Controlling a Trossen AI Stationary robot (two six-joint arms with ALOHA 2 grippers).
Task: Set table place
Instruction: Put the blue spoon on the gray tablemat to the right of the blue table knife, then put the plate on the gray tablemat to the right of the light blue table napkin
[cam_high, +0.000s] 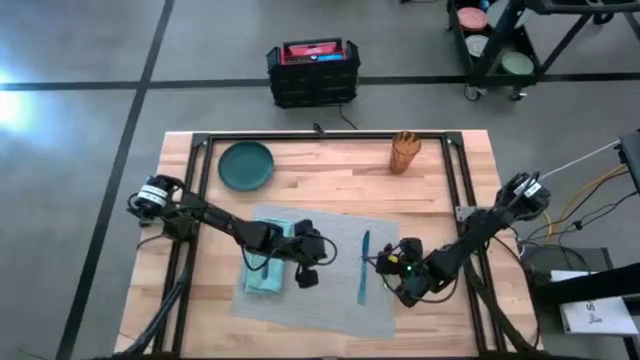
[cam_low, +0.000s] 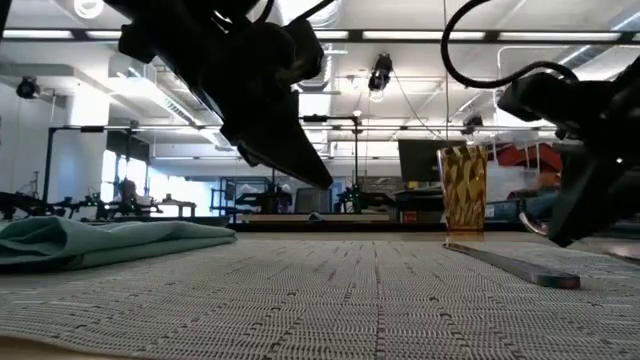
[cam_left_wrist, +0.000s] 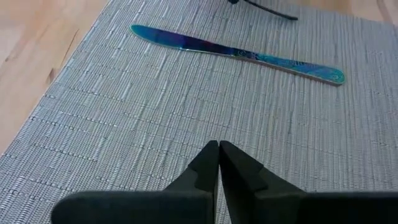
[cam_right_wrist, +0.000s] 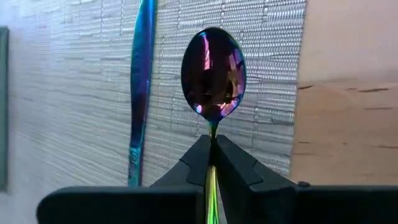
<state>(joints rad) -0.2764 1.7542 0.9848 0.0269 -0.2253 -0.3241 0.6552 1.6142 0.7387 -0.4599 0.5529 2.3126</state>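
Grey placemat (cam_high: 330, 290) flat on table (cam_high: 440, 200), blue knife (cam_high: 364, 265) lying on it; right gripper (cam_right_wrist: 212, 144) beside knife pinching iridescent spoon (cam_right_wrist: 213, 71); left gripper (cam_left_wrist: 219, 146) over placemat, fingers together, empty.

Both arms are dark, jointed links with black cables looped alongside. Right arm (cam_high: 470, 240): small green light behind its tapered matte black fingers (cam_right_wrist: 233, 163).

Ceiling lamps (cam_low: 400, 35) are shining brightly in the low view, leaving both arms as dark silhouettes; floor glare is showing at the high view's left.
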